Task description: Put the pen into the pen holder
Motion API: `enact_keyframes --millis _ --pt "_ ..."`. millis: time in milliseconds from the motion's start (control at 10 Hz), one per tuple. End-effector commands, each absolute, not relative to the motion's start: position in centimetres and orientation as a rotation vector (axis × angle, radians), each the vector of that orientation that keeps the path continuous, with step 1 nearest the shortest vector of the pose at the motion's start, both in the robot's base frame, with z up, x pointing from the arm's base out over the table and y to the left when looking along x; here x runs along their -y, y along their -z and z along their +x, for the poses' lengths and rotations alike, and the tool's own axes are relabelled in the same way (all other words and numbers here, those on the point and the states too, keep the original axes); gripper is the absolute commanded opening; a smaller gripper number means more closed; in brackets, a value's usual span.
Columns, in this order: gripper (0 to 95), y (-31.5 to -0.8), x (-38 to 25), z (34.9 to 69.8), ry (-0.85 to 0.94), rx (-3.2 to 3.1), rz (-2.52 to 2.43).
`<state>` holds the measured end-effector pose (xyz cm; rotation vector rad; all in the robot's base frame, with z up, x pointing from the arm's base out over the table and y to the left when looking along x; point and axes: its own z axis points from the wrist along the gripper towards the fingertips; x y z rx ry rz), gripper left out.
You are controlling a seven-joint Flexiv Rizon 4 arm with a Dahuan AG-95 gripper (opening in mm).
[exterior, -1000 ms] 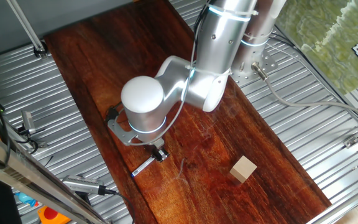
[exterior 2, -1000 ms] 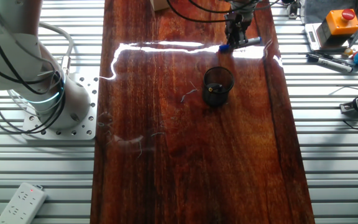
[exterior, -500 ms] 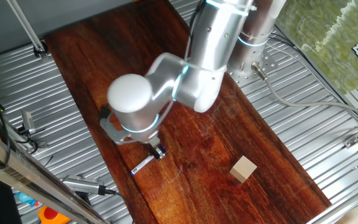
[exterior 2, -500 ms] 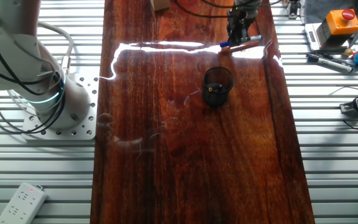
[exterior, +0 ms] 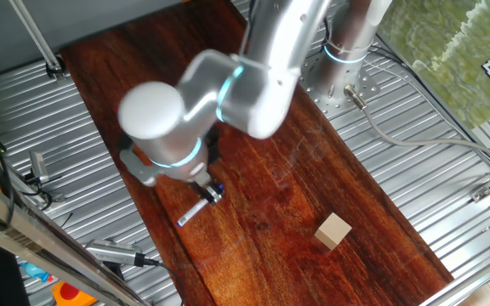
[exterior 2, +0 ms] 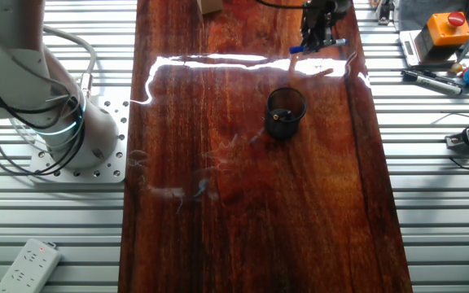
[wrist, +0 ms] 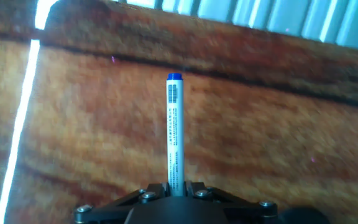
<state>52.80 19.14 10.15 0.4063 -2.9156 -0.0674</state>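
Looking along the fingers, I see the gripper (wrist: 176,185) clamped on the pen (wrist: 174,130), its slim white barrel running straight out to a small blue tip. I judge the grip near one end leaves length free for dropping into the pen holder (exterior 2: 286,112). That round black cup stands open-mouthed on the glossy, dark wooden table (exterior 2: 243,212), with the pen apparently lifted, beyond the cup's far side.

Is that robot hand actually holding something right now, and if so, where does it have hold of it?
Yes. The gripper holds the pen, pinched at one end of its white barrel; the rest sticks out with a blue tip at the far end.
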Motion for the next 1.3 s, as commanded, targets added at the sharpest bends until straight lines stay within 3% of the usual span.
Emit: enact_keyframes --millis 100,1300 --pt "0.0 -11.4 -16.7 51.4 0.075 2.869 0.447" --pt "0.0 -13.6 -10.1 41.1 0.083 2.714 0.483"
